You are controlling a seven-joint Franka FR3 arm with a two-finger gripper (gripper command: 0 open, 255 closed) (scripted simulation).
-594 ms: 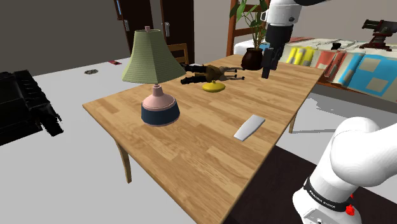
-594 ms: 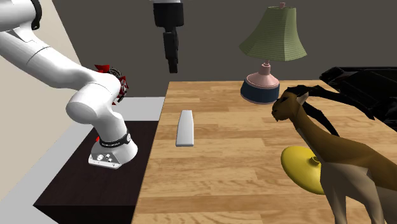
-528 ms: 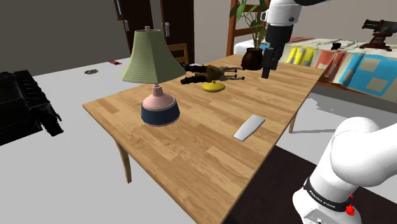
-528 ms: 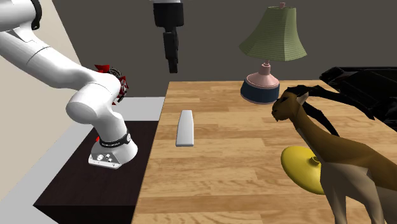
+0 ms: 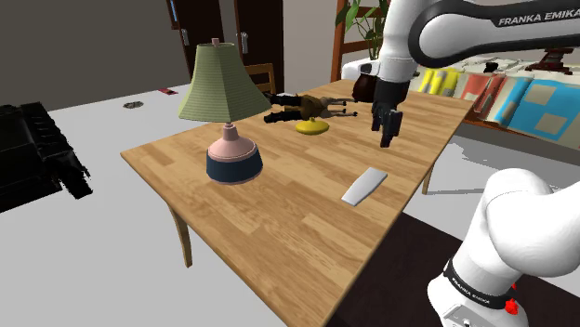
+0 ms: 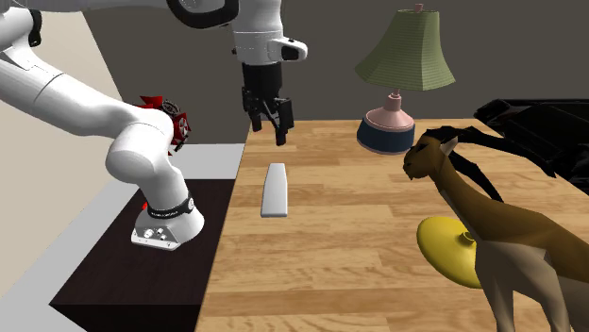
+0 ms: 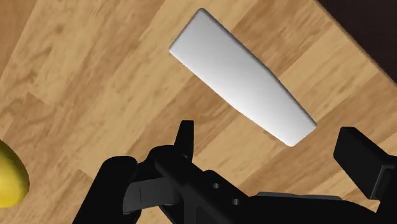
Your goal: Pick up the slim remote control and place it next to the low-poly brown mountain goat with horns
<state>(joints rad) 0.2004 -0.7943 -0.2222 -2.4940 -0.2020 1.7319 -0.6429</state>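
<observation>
The slim remote (image 5: 364,185) is a flat pale grey slab lying on the wooden table (image 5: 279,214) near the edge closest to the stand; it also appears as the remote (image 6: 275,189) and, under the hand, the remote (image 7: 242,76). My gripper (image 5: 387,136) hangs open above the table, a little beyond the remote's far end and not touching it. In the second exterior view the gripper (image 6: 269,130) points down with its fingers apart. The brown horned goat (image 5: 321,105) lies at the table's far end; the goat (image 6: 491,222) looms close in the second exterior view.
A yellow rounded object (image 5: 312,127) lies by the goat. A green-shaded lamp (image 5: 223,111) on a pink and blue base stands mid-table. The goat has long dark horns. A potted plant (image 5: 367,84) stands at the far corner.
The arm has swung down and toward the remote; the gripper now hangs much lower, close over the table. The remote has not moved.
</observation>
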